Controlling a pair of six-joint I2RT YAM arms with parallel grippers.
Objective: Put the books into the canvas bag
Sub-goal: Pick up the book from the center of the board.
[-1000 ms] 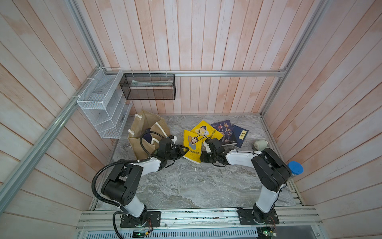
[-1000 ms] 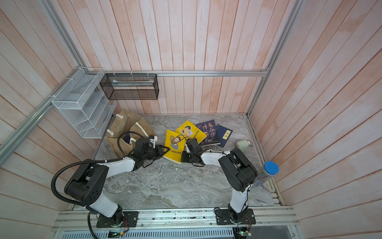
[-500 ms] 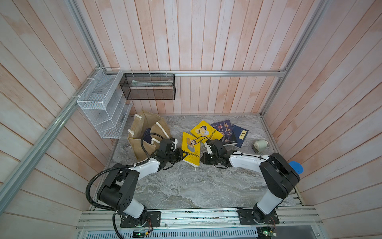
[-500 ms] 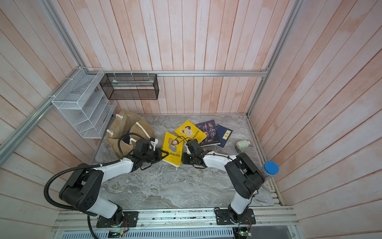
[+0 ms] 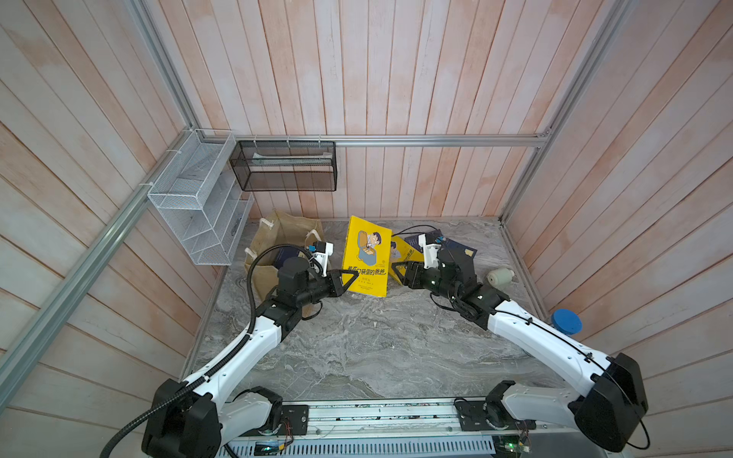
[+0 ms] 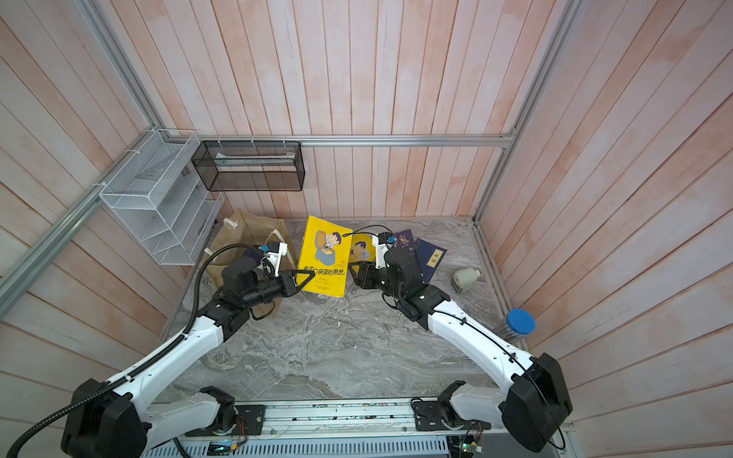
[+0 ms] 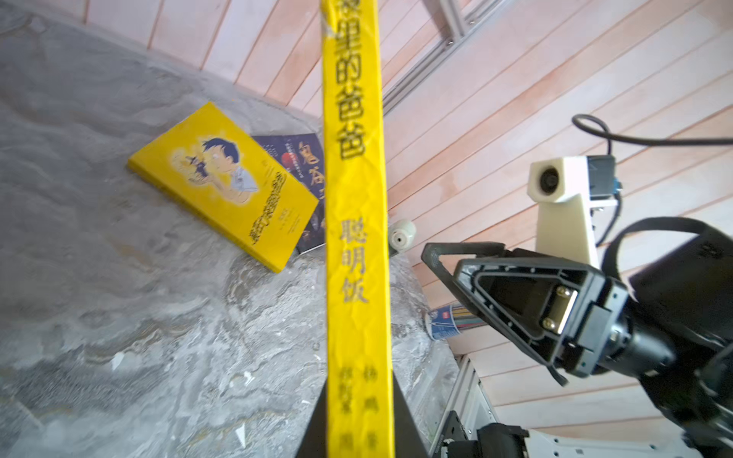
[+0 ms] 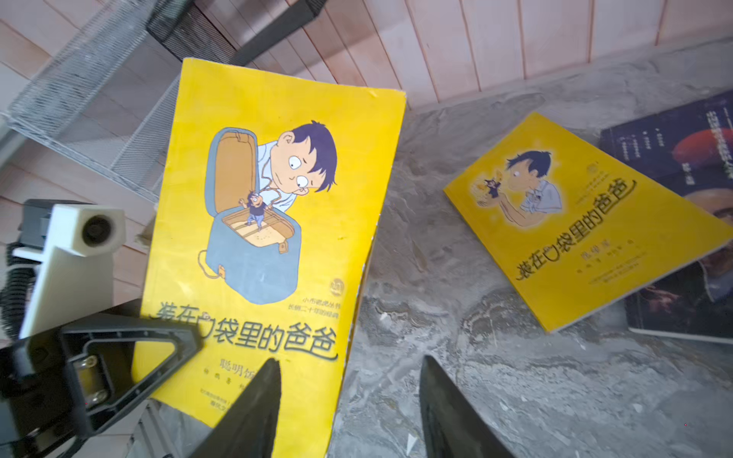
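Left tool (image 5: 354, 275) clamps the upright yellow cartoon book (image 5: 367, 253) low on its spine, seemingly shallowly; right tool (image 6: 355, 275) gapes clear. It could pivot and snag the canvas bag (image 5: 277, 234).

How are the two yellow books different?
The standing book is upright, pinched by the left gripper; the lying book lies on the table, partly over a dark book. The standing book's cover shows a boy peeking into a blue bag; the lying book's boy holds a tiny man in his hand. Both are yellow, with the same black title.
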